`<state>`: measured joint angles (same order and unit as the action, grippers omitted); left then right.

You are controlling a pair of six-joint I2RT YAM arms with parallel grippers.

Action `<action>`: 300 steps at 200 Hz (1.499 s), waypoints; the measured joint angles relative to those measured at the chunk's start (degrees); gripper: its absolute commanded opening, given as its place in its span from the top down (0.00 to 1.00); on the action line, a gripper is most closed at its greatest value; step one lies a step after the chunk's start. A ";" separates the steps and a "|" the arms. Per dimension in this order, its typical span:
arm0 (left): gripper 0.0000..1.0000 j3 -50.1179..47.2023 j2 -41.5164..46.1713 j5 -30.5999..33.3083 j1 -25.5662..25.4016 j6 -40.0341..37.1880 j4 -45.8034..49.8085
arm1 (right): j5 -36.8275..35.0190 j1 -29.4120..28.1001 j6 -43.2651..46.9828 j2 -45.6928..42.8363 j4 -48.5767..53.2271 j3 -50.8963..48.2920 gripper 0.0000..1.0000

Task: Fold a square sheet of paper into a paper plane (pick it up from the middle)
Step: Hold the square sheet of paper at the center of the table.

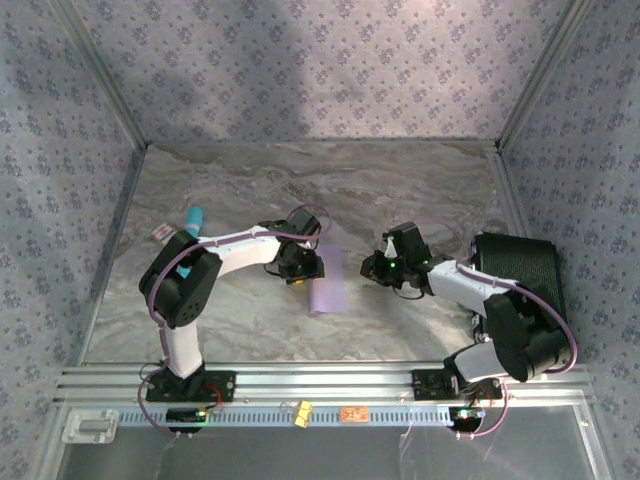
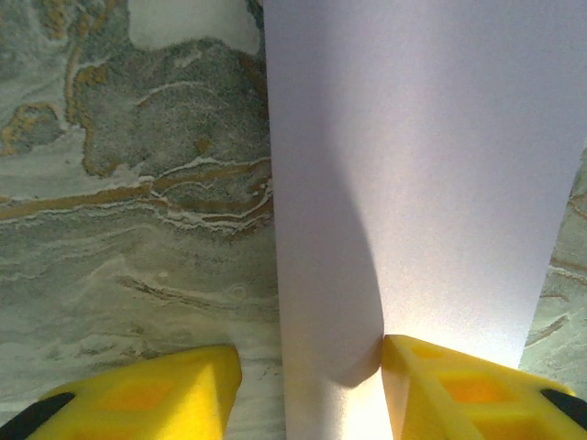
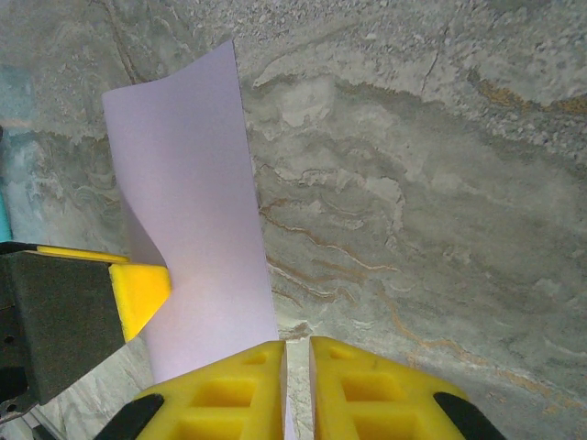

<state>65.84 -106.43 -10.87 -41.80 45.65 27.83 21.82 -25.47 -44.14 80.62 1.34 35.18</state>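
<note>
The square sheet of paper (image 1: 328, 283) is lavender and lies as a narrow curled strip mid-table between the two arms. In the left wrist view the paper (image 2: 413, 183) runs up from between my fingers. My left gripper (image 2: 310, 353) is open: its right fingertip (image 2: 404, 367) touches a raised curl of the sheet, and bare table shows beside the left one. The right wrist view shows the paper (image 3: 193, 202) with my left gripper's right fingertip (image 3: 142, 291) against its bowed left edge. My right gripper (image 3: 297, 346) hangs to the right of the sheet, its jaws almost together with only a thin slit. The paper plane is not formed.
A marble-patterned table (image 1: 250, 320) is boxed in by patterned walls on three sides. A teal object (image 1: 195, 217) and a small tag (image 1: 160, 232) lie behind the left arm. A black box (image 1: 520, 268) sits at the right edge behind the right arm.
</note>
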 measured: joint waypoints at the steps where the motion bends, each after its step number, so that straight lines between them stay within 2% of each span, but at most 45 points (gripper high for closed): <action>1: 0.52 0.00 -0.02 -0.02 0.00 0.00 0.00 | 0.00 0.00 0.00 0.00 0.00 0.00 0.85; 202: 0.50 0.11 -0.13 -0.04 0.00 0.46 -0.11 | 1.64 -0.33 0.02 0.87 -1.79 0.00 0.84; 229: 0.50 0.11 -0.13 -0.04 0.00 0.46 -0.11 | 2.67 -0.74 0.46 2.21 -1.88 0.39 0.88; 246: 0.50 0.11 -0.13 -0.04 0.00 0.46 -0.13 | 3.15 -1.07 1.05 3.80 -1.92 1.68 0.94; 300: 0.50 0.11 -0.13 -0.04 0.00 0.46 -0.15 | 3.61 -3.17 1.75 9.60 -2.40 6.19 0.97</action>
<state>65.95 -106.56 -10.92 -41.80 46.11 27.68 25.43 -28.64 -42.39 90.21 -1.06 41.36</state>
